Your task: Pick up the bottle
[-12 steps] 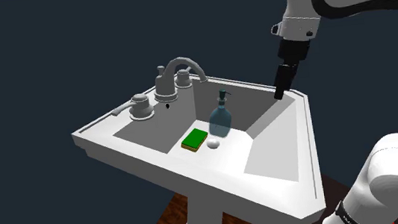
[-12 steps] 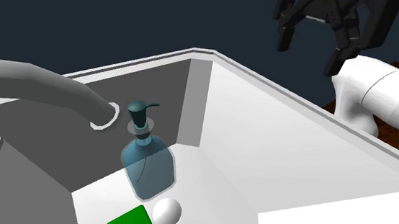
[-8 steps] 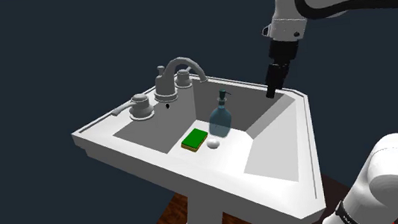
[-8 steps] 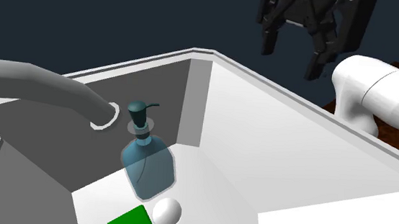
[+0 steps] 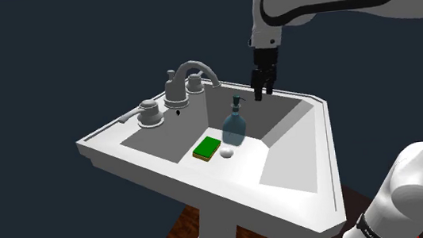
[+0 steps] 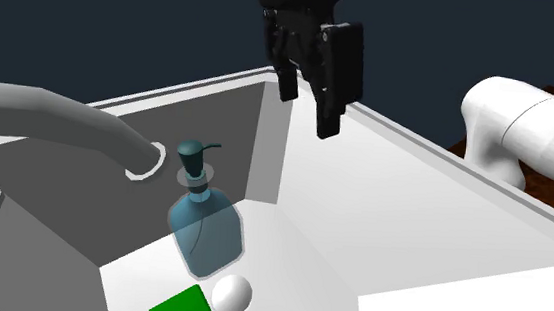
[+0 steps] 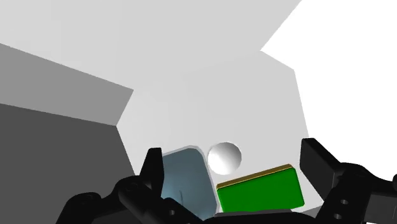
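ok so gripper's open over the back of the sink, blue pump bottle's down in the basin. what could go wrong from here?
1. The open black gripper hangs close to the white sink's back rim; descending, a finger could clip it.
2. The translucent blue bottle carries a dark pump head; a top-down approach may strike it and tip the bottle.
3. The small white ball and green rectangular sponge sit right beside the bottle; a finger could land on them.
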Available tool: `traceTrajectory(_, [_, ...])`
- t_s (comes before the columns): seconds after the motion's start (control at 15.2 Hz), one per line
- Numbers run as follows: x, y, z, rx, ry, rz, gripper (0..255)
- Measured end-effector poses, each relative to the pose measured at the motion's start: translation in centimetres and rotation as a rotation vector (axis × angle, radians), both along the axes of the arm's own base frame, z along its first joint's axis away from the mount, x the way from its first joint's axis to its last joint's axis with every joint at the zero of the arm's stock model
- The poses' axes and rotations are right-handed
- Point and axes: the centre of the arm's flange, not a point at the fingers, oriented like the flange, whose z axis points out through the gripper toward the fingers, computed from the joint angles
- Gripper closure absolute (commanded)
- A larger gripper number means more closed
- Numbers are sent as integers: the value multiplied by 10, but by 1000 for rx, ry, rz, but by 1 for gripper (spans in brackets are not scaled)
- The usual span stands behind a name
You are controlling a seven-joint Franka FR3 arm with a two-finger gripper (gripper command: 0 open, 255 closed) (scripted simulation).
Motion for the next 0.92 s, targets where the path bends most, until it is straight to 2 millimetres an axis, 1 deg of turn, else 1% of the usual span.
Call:
traceTrajectory(0.07, [16,-3,-3,4,14,-2,0])
traceTrajectory(0.26, [60,-6,-22,14,57,-6,0])
traceTrajectory(0.33, [74,-6,-25,17,72,-7,0])
traceTrajectory(0.46, [102,-13,-35,24,100,-10,0])
traceTrajectory(0.73, [156,-16,-65,38,158,-15,0])
traceTrajectory(0.79, [163,-18,-70,40,166,-16,0])
traceTrajectory(0.92, [169,-19,-81,41,172,-16,0])
